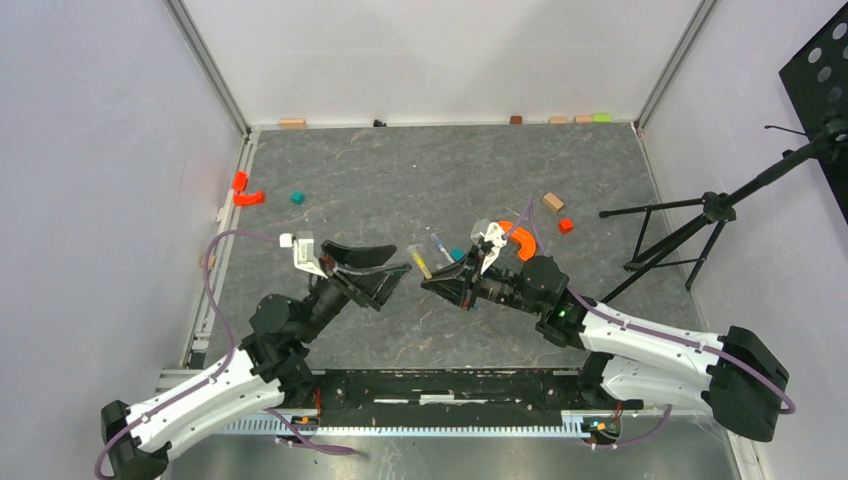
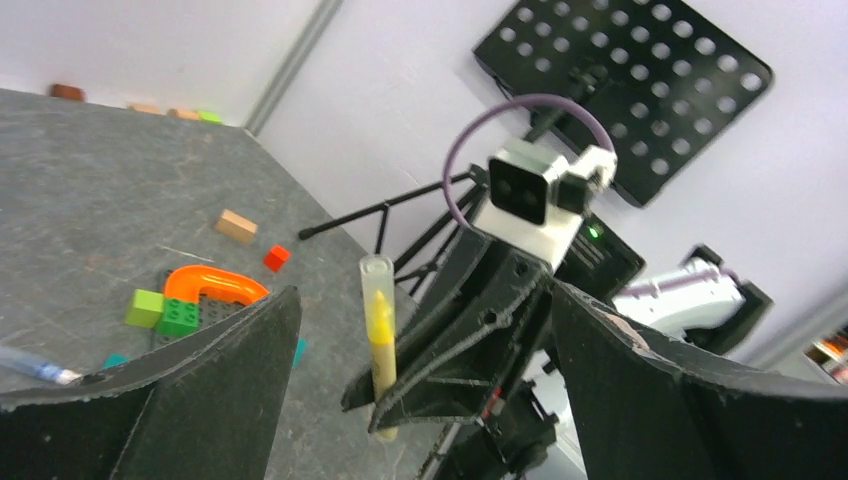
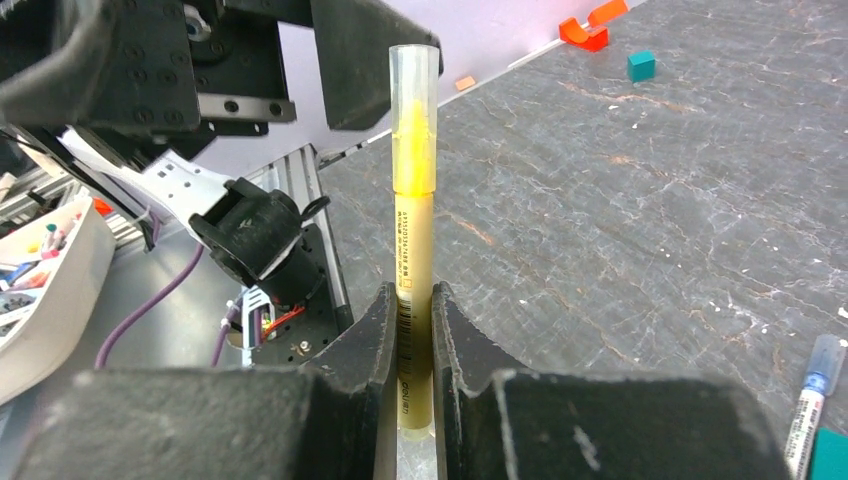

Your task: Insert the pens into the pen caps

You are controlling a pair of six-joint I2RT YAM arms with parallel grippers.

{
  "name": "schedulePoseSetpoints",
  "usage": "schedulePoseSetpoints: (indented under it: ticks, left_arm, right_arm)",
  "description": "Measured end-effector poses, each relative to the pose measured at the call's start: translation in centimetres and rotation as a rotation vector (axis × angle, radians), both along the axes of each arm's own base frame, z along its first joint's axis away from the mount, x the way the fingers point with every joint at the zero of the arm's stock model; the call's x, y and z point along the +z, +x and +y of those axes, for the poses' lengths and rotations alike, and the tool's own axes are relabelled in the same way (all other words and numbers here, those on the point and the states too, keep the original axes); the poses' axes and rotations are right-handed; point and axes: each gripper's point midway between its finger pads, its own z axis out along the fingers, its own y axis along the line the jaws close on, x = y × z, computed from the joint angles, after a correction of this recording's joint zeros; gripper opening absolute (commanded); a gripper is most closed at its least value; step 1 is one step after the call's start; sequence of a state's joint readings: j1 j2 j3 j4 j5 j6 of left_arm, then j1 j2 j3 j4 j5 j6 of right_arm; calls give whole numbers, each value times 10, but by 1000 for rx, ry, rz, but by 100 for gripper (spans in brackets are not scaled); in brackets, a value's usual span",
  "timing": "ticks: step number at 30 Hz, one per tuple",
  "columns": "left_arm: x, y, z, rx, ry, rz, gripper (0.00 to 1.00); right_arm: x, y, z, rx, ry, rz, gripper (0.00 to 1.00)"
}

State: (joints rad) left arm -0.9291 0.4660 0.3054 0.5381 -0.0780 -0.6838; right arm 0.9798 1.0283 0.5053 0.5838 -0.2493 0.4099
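My right gripper [image 3: 411, 300] is shut on the lower barrel of the pale yellow pen [image 3: 413, 200] and holds it upright above the table. A translucent pen cap [image 3: 414, 80] sits over its yellow tip. In the top view the right gripper [image 1: 432, 283] and this pen [image 1: 420, 262] are mid-table. My left gripper [image 1: 398, 262] is open and empty, its jaws spread just short of the capped end without touching it; the left wrist view shows the pen [image 2: 378, 330] beyond them. The white pen with blue ends [image 1: 441, 247] lies on the table [image 3: 812, 395]. No loose cap shows.
An orange arch [image 1: 520, 238] with green blocks [image 2: 160, 310] lies behind my right gripper. A tan block [image 1: 553, 202], a red cube [image 1: 566, 225], a teal cube [image 1: 297, 198] and red-orange pieces [image 1: 245, 190] are scattered about. A black tripod [image 1: 690, 225] stands at the right.
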Motion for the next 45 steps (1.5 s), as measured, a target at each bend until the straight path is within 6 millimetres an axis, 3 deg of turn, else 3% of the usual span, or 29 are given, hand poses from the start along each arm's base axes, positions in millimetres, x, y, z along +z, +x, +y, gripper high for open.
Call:
schedulePoseSetpoints:
  ticks: [5, 10, 13, 17, 21, 30, 39, 45]
  left_arm:
    - [2, 19, 3, 94, 60, 87, 89]
    - [-2, 36, -12, 116, 158, 169, 71]
    - [-14, 41, -20, 114, 205, 209, 63]
    - [-28, 42, -25, 102, 240, 245, 51]
    - [-28, 39, -27, 83, 236, 249, 33]
    - [-26, 35, -37, 31, 232, 231, 3]
    - [-15, 26, -42, -32, 188, 119, 2]
    - [12, 4, -46, -142, 111, -19, 2]
  right_arm:
    - [-6, 3, -2, -15, -30, -19, 0]
    - [-6, 6, -5, -33, -47, -42, 0]
    - [-5, 7, -7, -42, -52, -56, 0]
    - [-7, 8, -9, -51, -65, -65, 0]
    - [-10, 8, -10, -53, -78, -68, 0]
    - [-12, 9, -10, -57, -88, -67, 0]
    - [-1, 6, -13, -53, -57, -73, 0]
    - [27, -9, -18, -6, 22, -109, 0]
